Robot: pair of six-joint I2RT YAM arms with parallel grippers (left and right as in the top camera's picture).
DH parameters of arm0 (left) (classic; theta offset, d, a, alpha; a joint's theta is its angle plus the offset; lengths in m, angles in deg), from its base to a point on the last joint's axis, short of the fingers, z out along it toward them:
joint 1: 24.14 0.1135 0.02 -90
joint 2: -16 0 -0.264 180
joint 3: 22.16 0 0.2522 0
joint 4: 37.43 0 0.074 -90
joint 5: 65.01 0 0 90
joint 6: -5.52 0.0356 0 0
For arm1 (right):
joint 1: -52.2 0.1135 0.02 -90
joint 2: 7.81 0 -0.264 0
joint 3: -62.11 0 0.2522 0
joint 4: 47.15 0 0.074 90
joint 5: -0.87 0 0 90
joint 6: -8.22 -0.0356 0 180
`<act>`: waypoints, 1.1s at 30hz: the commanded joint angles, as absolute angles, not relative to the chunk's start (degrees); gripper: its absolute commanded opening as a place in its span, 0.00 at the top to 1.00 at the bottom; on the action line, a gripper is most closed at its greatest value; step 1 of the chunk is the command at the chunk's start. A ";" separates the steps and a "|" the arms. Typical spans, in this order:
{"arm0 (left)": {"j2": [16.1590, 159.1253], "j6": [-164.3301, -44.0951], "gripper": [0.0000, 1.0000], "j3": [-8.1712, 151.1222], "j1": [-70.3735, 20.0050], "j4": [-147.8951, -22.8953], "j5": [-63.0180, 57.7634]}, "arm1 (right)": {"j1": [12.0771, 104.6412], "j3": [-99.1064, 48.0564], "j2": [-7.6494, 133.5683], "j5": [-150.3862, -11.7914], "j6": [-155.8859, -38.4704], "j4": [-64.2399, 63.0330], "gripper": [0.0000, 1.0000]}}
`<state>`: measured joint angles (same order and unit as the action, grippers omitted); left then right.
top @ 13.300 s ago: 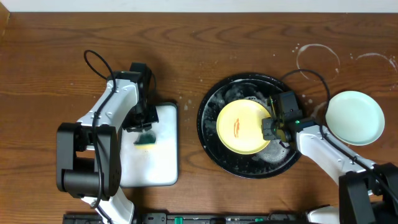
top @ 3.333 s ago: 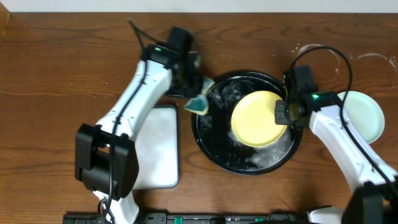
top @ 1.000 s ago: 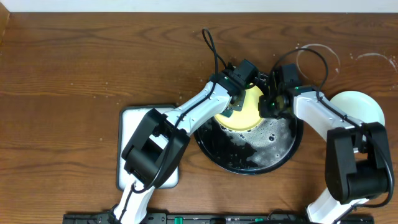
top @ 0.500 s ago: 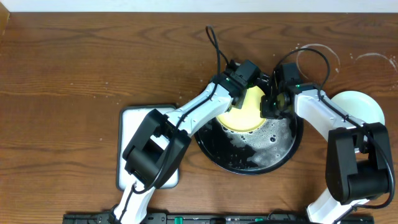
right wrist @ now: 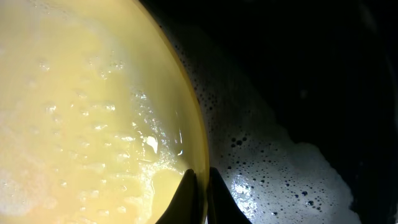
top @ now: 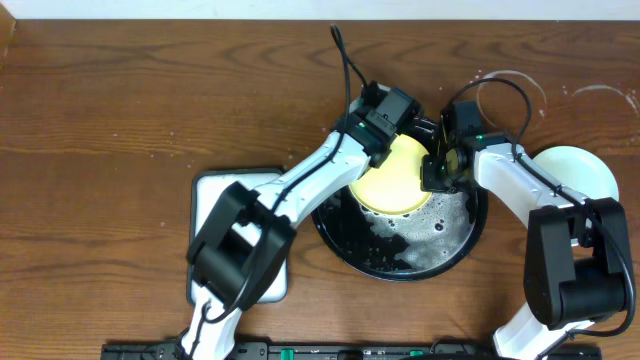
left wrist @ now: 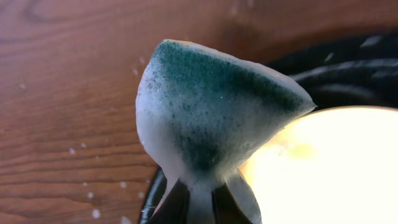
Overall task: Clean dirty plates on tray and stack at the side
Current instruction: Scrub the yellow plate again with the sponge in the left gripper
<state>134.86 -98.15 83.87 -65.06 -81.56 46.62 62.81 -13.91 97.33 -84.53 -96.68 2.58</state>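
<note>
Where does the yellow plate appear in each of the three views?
Overhead: the yellow plate sits upper centre, over the far part of the black tray.
Left wrist: lower right, glowing bright, behind the green sponge.
Right wrist: it fills the left half, its rim curving down to the bottom edge.
Shared landmark: the black tray beside the plate.

Robotics lab bench rigged as dishwashing station: white-and-black left robot arm [top: 310,175], matching right arm [top: 510,182], brown wood-grain counter [top: 100,120], foam-wet round black tray [top: 400,262], white rectangular tray [top: 210,183], pale round plate [top: 585,175].
</note>
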 commanded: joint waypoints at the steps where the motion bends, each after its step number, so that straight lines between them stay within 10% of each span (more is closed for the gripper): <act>1: 129.16 -98.32 0.92 83.87 -64.78 -81.87 38.49 | 62.26 -12.49 98.27 -91.29 -95.89 4.19 0.99; 9: 131.72 -114.47 0.92 83.56 -64.78 -83.68 18.01 | 62.26 -12.49 98.27 -91.26 -95.89 4.33 0.99; 33: 118.03 -109.56 0.92 84.52 -50.05 -111.07 23.14 | 62.26 -12.62 96.96 -91.92 -93.27 4.61 0.99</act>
<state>121.53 -110.54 82.99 -54.16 -106.45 21.35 62.81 -13.95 97.09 -85.78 -95.78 3.19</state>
